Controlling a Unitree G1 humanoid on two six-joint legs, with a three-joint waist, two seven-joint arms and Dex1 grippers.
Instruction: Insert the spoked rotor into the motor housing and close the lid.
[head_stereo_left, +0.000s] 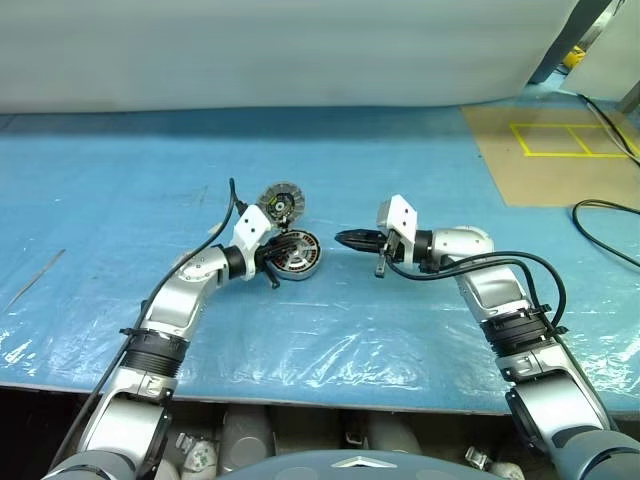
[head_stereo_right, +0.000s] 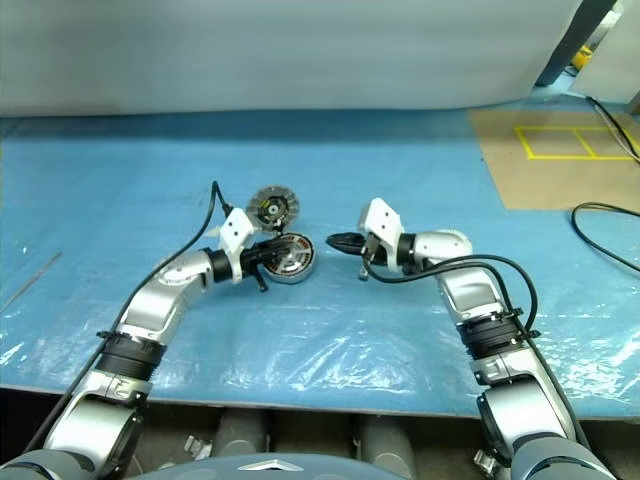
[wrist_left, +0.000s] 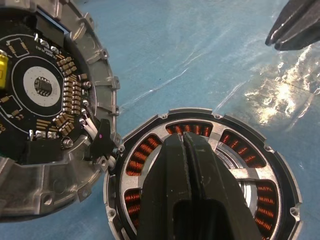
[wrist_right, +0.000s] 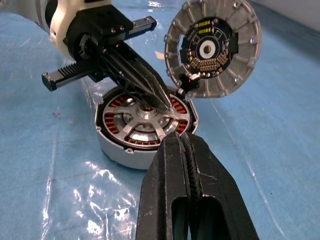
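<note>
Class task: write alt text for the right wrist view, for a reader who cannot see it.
The left gripper, fingers shut, presses its tip onto the spoked rotor seated inside the copper-wound motor housing on blue plastic sheeting. The lid stands open behind, circuit board showing, and the shut right gripper points at the housing.

Bright even light, glare on plastic sheet (head_stereo_left: 330, 340) (sharp focus)

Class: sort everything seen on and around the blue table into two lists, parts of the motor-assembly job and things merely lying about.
Job: spoked rotor, seated in motor housing; lid, hinged open; left gripper; right gripper.

Lying about: black cables; yellow floor tape; blue plastic sheet.
</note>
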